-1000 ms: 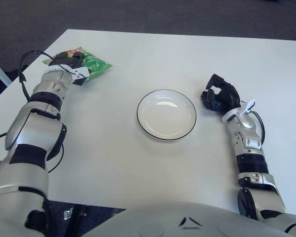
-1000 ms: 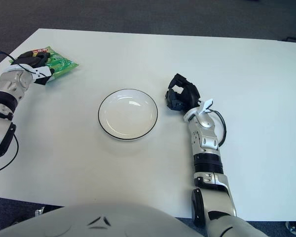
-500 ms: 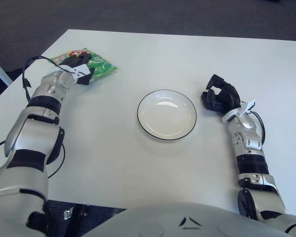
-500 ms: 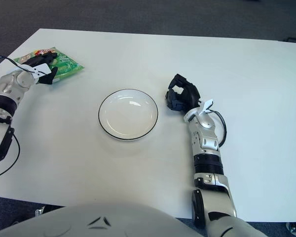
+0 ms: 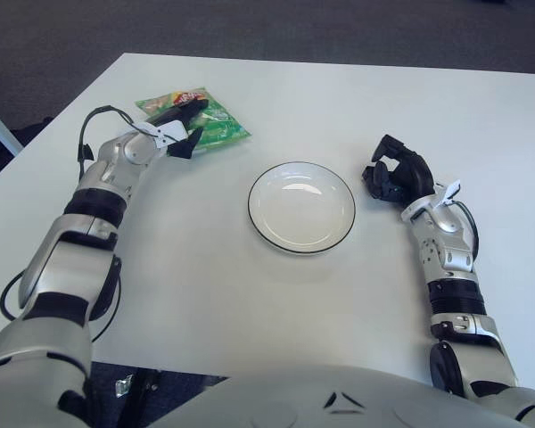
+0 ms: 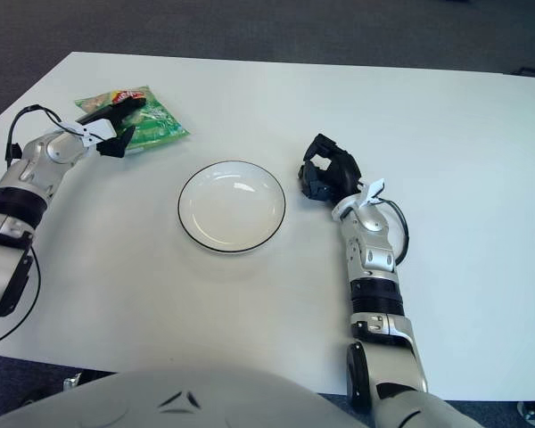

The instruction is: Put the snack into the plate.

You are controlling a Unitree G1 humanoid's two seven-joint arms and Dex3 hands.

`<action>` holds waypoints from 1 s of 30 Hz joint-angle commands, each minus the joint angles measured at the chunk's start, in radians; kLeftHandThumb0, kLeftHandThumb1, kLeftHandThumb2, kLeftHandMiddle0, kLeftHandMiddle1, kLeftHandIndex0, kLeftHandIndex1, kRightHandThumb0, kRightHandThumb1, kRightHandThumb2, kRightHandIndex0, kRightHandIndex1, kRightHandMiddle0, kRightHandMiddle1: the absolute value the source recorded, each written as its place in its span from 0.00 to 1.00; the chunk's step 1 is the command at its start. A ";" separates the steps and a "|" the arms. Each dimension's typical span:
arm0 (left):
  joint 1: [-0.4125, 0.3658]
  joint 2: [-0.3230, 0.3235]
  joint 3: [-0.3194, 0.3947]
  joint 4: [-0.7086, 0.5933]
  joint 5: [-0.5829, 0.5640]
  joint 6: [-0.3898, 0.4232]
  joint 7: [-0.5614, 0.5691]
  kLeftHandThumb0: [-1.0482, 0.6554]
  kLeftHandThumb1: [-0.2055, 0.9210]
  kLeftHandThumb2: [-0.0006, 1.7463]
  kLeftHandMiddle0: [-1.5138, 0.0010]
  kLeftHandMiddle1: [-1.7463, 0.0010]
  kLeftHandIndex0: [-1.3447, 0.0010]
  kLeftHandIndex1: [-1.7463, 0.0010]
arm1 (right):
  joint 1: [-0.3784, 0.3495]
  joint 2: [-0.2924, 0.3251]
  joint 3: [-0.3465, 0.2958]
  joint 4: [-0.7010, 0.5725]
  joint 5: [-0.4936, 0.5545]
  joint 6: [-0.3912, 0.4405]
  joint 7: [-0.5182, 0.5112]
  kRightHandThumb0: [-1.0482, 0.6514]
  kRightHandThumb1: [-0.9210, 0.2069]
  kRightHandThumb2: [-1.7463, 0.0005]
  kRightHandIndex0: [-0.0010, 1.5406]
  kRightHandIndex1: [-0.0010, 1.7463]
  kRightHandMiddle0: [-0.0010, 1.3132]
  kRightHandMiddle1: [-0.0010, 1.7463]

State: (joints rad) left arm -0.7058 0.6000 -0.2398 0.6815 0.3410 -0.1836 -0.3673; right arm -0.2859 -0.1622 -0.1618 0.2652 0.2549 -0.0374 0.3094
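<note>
The snack [image 5: 199, 119], a green packet with a red label, is being pushed by the open left hand [image 5: 174, 134]. The dark fingers lie on top of the packet, spread apart from the thumb, with no pinch on the thin, flexible packet. The rest of the packet extends beyond the fingertips, away from the robot. Whether it is clear of the worktop [image 5: 205, 259] or dragging on it cannot be determined.

The plate [image 5: 301, 207], white with a dark rim, stands empty on the worktop, well apart from the left fingers, toward the robot's right and slightly nearer the body. Its central position places it within reach of either arm.

The right hand [image 5: 397, 174] shows just beside the plate, on its right side, fingers curled inward and holding nothing. It is judged idle and kept off the transfer path.

Judged step: moving the snack toward the plate. The push is not yet done, since the packet is not over the rim.
</note>
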 commanded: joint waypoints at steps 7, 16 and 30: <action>0.200 0.053 0.050 -0.388 -0.115 0.038 -0.182 0.03 1.00 0.74 0.86 0.96 1.00 0.62 | 0.066 0.016 0.004 0.040 -0.008 0.011 -0.008 0.35 0.47 0.30 0.82 1.00 0.43 1.00; 0.382 0.067 0.111 -0.724 -0.222 0.132 -0.270 0.06 1.00 0.73 0.84 0.95 1.00 0.61 | 0.066 0.014 0.008 0.040 -0.012 -0.002 -0.006 0.35 0.48 0.29 0.82 1.00 0.43 1.00; 0.515 0.120 0.151 -0.982 -0.251 0.208 -0.333 0.09 1.00 0.72 0.79 0.92 1.00 0.53 | 0.065 0.013 0.007 0.042 -0.007 0.004 -0.005 0.34 0.49 0.28 0.82 1.00 0.44 1.00</action>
State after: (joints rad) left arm -0.2261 0.6869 -0.1040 -0.2494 0.0949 0.0029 -0.6695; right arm -0.2865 -0.1641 -0.1551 0.2694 0.2515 -0.0436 0.3085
